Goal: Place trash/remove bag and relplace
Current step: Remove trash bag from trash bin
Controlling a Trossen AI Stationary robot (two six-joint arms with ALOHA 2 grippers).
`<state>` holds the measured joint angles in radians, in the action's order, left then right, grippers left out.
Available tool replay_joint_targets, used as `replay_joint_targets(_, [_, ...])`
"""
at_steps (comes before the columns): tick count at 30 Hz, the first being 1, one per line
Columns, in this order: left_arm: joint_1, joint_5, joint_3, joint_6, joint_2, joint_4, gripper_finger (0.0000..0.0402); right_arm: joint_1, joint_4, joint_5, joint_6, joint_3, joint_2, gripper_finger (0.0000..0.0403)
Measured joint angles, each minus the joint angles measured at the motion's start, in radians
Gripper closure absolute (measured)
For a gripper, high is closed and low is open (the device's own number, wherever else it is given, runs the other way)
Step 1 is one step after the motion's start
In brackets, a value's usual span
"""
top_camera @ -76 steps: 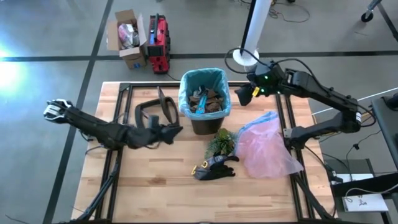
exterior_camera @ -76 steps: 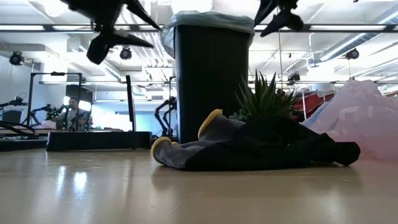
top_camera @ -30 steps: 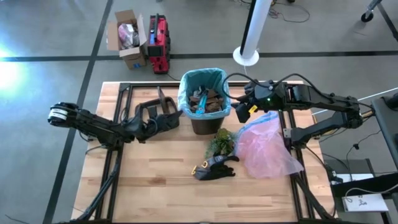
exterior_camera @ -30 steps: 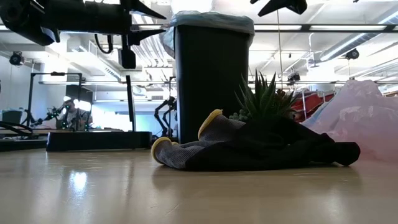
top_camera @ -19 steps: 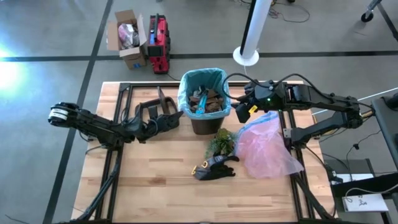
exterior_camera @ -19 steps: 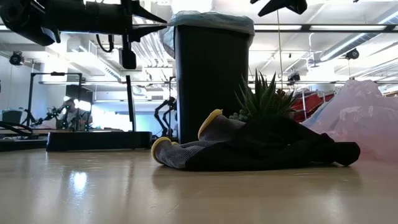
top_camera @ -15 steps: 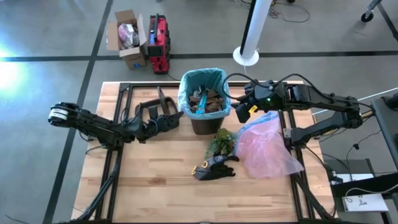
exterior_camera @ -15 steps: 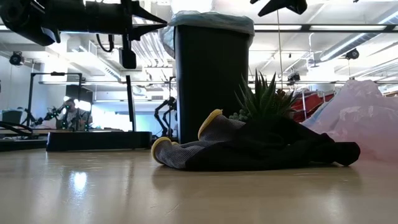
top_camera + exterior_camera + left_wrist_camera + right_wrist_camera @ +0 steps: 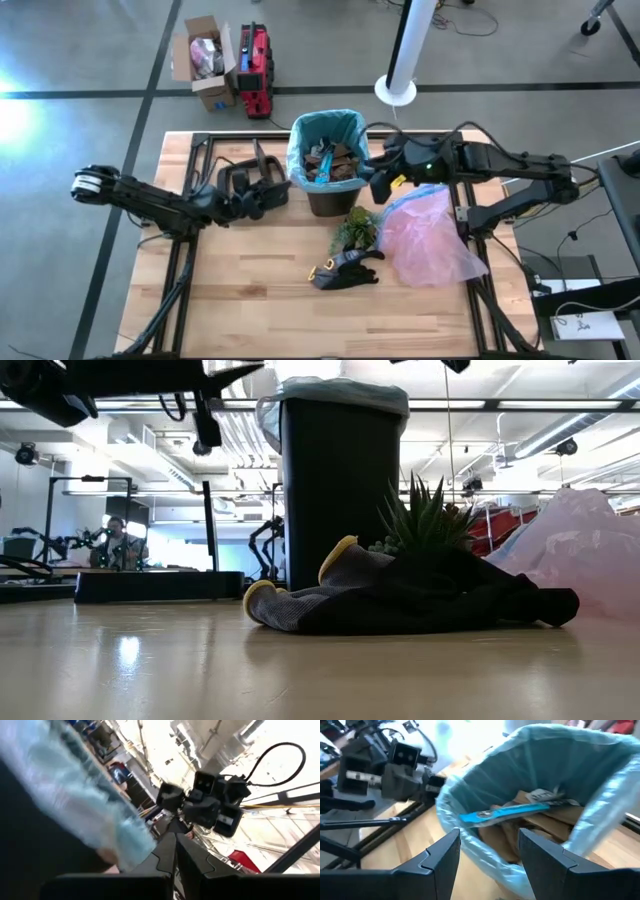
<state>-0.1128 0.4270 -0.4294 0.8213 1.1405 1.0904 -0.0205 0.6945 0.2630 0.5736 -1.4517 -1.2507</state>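
While the black-and-yellow glove (image 9: 345,268) lies nearest on the wooden table (image 9: 250,300), with plant tuft (image 9: 356,229) and pink bag (image 9: 430,235) behind it, the black bin (image 9: 330,198) holds the teal bag (image 9: 300,135) with trash (image 9: 335,163) inside. Left gripper (image 9: 283,184) is closed at the liner's left rim; right gripper (image 9: 378,180) hangs open by the right rim.

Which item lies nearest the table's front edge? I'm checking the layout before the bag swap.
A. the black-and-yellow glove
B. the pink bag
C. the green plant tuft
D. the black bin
A: the high view shows the black-and-yellow glove lying closest to the front edge.
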Motion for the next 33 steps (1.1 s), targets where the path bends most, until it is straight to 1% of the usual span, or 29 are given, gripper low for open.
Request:
replay_joint_targets(2, [-0.002,0.0,0.004,-0.028,-0.036,-0.028,0.0401,0.016,-0.009,0.0,-0.01,0.0,-0.02,0.0217])
replay_joint_targets(6, [-0.002,0.0,0.034,-0.004,-0.128,-0.19,0.0401,0.042,-0.038,0.0,-0.011,0.0,-0.058,0.0217])
replay_joint_targets(9, [-0.002,0.024,0.053,0.098,-0.175,-0.332,0.0398,0.056,-0.05,0.0,-0.011,0.0,-0.074,0.0217])
replay_joint_targets(11, [-0.002,0.033,0.063,0.154,-0.178,-0.383,0.0388,0.058,-0.046,0.0,-0.01,0.0,-0.079,0.0217])
replay_joint_targets(14, [-0.002,0.038,0.066,0.163,-0.148,-0.361,0.0362,0.058,-0.05,0.005,-0.008,0.0,-0.083,0.0217])
replay_joint_targets(17, [-0.001,0.07,0.066,0.146,-0.096,-0.275,0.0323,0.058,-0.054,0.028,-0.008,0.0,-0.083,0.0217])
replay_joint_targets(20, [0.003,0.087,0.066,0.123,-0.049,-0.196,0.0285,0.058,-0.058,0.029,-0.005,0.0,-0.083,0.0217])
replay_joint_targets(23, [0.005,0.086,0.066,0.095,-0.006,-0.123,0.0261,0.058,-0.063,0.029,0.005,0.0,-0.083,0.0217])
replay_joint_targets(25, [0.005,0.077,0.066,0.069,0.016,-0.066,0.0258,0.058,-0.065,0.028,0.01,0.0,-0.083,0.0217])
replay_joint_targets(27, [0.01,0.059,0.066,0.047,0.037,-0.003,0.0264,0.058,-0.07,0.028,0.01,0.0,-0.083,0.0217])
replay_joint_targets(28, [0.014,0.057,0.066,0.044,0.044,0.002,0.027,0.058,-0.075,0.028,0.011,0.0,-0.083,0.0217])
replay_joint_targets(31, [0.048,0.06,0.066,0.115,0.063,-0.018,0.0287,0.06,-0.086,0.027,0.014,0.0,-0.084,0.0217])
replay_joint_targets(33, [0.074,0.042,0.066,0.166,0.082,-0.011,0.0294,0.062,-0.087,0.027,0.016,0.0,-0.084,0.0217])
